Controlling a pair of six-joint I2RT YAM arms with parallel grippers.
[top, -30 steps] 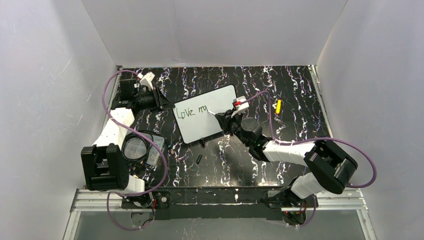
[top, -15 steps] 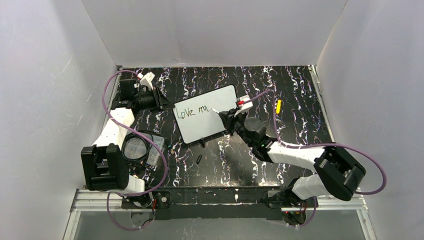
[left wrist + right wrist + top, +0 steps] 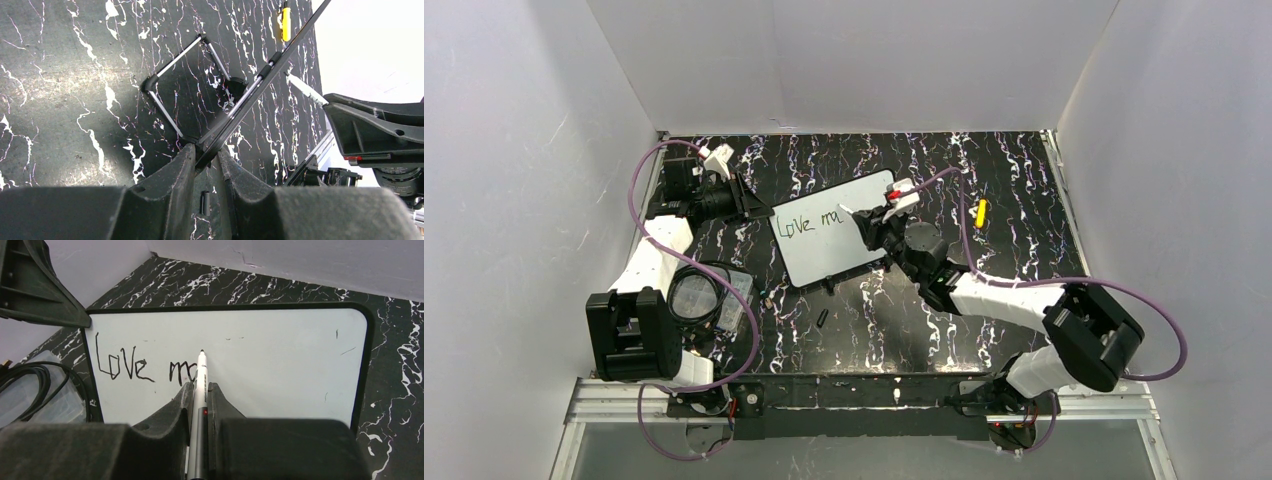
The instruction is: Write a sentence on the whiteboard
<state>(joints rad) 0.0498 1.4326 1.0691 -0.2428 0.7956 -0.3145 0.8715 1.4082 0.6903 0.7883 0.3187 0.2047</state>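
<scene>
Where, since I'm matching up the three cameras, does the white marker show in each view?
Top external: the white marker sits near centre, its tip over the whiteboard, just right of the writing.
Left wrist: right of centre, the marker shows beyond the whiteboard's edge-on rim.
Right wrist: bottom centre, the marker is clamped in the right gripper, tip pointing up at the whiteboard.
Shared landmark: the whiteboard.

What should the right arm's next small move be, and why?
Probably bring the white marker pen, shut in the right gripper, to the white black-rimmed whiteboard just right of the unfinished writing: its tip sits above the last letter, and the left gripper clamps the board's edge.
</scene>
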